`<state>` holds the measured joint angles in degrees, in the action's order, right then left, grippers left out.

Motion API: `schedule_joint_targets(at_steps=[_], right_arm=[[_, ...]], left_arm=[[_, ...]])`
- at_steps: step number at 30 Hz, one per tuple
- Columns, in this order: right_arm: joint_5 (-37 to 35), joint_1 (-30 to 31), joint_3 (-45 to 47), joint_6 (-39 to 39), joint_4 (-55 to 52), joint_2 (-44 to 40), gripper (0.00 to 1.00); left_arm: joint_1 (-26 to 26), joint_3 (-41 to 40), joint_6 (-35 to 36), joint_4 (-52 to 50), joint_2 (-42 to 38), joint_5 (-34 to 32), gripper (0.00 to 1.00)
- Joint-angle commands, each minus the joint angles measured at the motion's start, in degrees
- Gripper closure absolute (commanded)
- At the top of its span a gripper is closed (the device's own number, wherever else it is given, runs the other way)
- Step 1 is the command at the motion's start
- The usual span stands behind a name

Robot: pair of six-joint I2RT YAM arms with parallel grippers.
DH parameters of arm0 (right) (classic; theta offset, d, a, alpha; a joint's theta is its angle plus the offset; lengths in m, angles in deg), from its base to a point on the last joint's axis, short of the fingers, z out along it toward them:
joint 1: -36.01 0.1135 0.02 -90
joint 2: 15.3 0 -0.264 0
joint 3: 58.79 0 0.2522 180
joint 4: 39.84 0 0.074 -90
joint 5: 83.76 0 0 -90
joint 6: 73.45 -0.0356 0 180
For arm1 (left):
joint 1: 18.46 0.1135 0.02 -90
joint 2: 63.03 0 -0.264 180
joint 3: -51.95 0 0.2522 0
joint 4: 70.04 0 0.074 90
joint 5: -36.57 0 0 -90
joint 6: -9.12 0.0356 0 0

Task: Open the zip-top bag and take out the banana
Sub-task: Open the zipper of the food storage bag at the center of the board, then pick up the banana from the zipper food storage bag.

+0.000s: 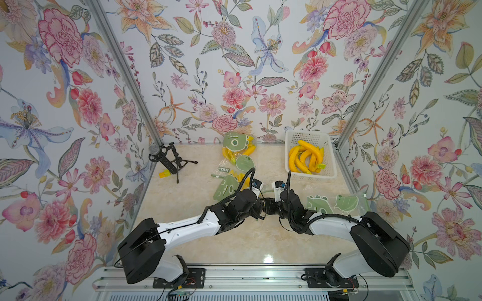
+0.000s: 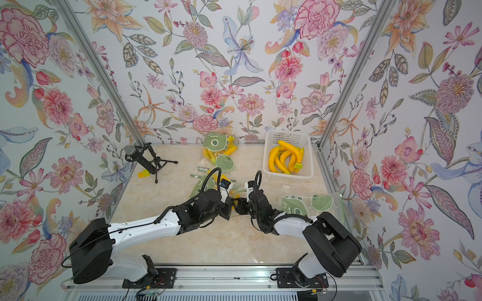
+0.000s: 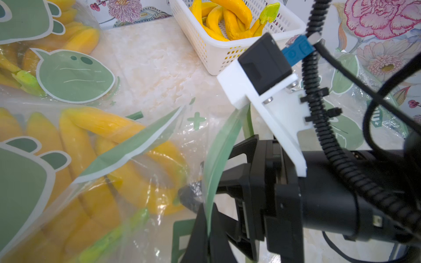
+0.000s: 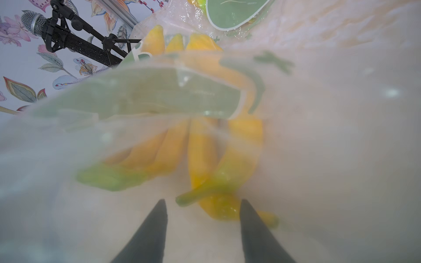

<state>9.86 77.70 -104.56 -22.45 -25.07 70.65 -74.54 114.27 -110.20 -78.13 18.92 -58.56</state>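
Zip-top bag (image 3: 136,145) at mid-bench (image 1: 234,242), bananas (image 4: 202,145) inside it.
Far left stands a microphone (image 1: 167,159) on its tripod. Toward the centre, the left end effector (image 3: 207,224) is pressed together on the bag's green zip strip. The right end effector (image 4: 203,202) pokes into the bag mouth with its 2 fingers spread and empty, just short of the green stem. Further right, a white basket (image 1: 327,156) holds yellow fruit (image 1: 306,159).

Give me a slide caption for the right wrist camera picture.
Right gripper, jaws apart, points at yellow bananas inside the zip-top bag, hazy plastic filling the view, a microphone beyond.
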Motion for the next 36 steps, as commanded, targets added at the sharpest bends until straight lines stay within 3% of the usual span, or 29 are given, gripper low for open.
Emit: schedule_joint_targets(at_steps=[1, 12, 17, 23, 36], right_arm=[[-5.5, 1.6, -3.3, -2.5, -0.1, 1.9, 0.46], [-14.4, 4.3, -10.5, -6.0, -13.0, 9.4, 0.38], [-16.6, 4.6, -11.3, -5.8, -17.0, 9.9, 0.43], [-18.2, 4.6, -9.4, -5.6, -20.4, 8.0, 0.6], [-21.0, 4.1, -7.4, -1.4, -20.0, 5.8, 0.8]], left_arm=[[-1.2, -1.5, -2.9, 3.9, -1.5, 0.4, 1.0], [-4.3, -4.1, -6.1, 7.2, -2.2, -1.7, 1.0], [-4.4, -4.7, -6.3, 6.1, -3.2, -4.7, 1.0], [-4.4, -4.5, -5.9, 3.0, -3.6, -7.8, 1.0], [-4.4, -3.3, -6.3, 2.7, -1.2, -7.0, 1.0]])
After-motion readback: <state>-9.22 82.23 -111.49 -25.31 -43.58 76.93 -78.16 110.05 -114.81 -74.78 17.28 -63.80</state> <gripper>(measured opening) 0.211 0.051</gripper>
